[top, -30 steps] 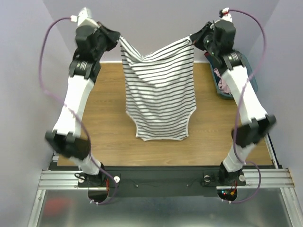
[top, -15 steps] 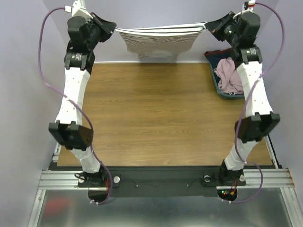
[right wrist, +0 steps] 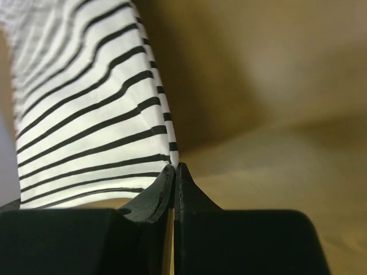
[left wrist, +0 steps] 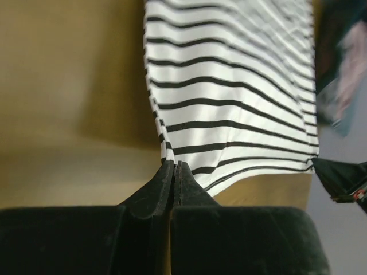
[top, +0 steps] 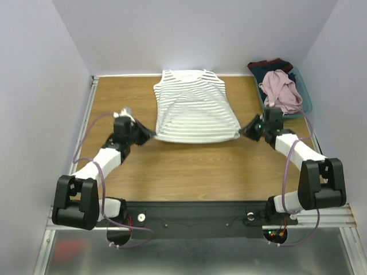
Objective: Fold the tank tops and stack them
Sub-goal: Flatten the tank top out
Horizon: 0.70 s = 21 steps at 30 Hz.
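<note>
As wrists show — fingers [left wrist: 153,193] pinch top [left wrist: 229,114].

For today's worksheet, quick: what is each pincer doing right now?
Left pincer: shut on the striped tank top, at its hem corner.
Right pincer: shut on the same top's other hem corner.

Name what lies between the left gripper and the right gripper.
The striped tank top, its near corners pinched by the left gripper and right gripper; seen in the top external view.
</note>
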Available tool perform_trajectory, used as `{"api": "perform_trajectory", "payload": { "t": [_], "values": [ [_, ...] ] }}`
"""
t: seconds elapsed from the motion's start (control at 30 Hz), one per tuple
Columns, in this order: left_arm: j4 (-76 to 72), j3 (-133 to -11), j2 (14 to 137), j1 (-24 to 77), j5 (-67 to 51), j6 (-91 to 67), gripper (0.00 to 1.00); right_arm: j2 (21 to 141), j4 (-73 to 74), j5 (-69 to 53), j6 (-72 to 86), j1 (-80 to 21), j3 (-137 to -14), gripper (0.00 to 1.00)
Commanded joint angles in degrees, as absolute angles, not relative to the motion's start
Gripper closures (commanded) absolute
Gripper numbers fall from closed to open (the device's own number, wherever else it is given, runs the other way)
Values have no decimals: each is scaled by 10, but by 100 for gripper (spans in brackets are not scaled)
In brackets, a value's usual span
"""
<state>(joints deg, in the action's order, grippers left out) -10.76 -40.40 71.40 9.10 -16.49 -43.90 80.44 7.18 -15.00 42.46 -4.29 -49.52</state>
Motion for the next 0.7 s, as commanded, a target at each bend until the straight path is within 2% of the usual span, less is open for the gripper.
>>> {"api": "perform_trajectory", "payload": {
  "t": [0.0, 0.07, 0.17, 0.2, 0.27, 0.3, 0.37, 0.4, 0.5, 0.67],
  "values": [
    [-189, -247, 641, 127, -170, -481, 100, 748, 27, -144, 417, -42, -367, 100],
    [-188, -210, 619, 134, -166, -491, 100, 737, 29, -137, 414, -41, -331, 99],
    [-164, -166, 562, 154, -161, -511, 100, 704, 29, -139, 421, -41, -285, 87],
    [-155, -161, 530, 161, -153, -513, 96, 685, 30, -142, 425, -40, -277, 76],
    [-120, -153, 502, 178, -146, -519, 89, 668, 41, -143, 427, -41, -259, 66],
    [-108, -150, 475, 182, -142, -520, 80, 649, 47, -137, 429, -41, -254, 55],
    [-79, -147, 450, 185, -142, -521, 71, 628, 59, -133, 431, -41, -247, 48],
    [-69, -147, 430, 185, -141, -520, 62, 615, 70, -132, 435, -40, -242, 42],
    [-19, -163, 391, 185, -129, -508, 52, 566, 101, -128, 434, -41, -247, 39],
    [81, -233, 346, 185, -84, -484, 48, 519, 165, -125, 403, -42, -296, 41]
  ]
}}
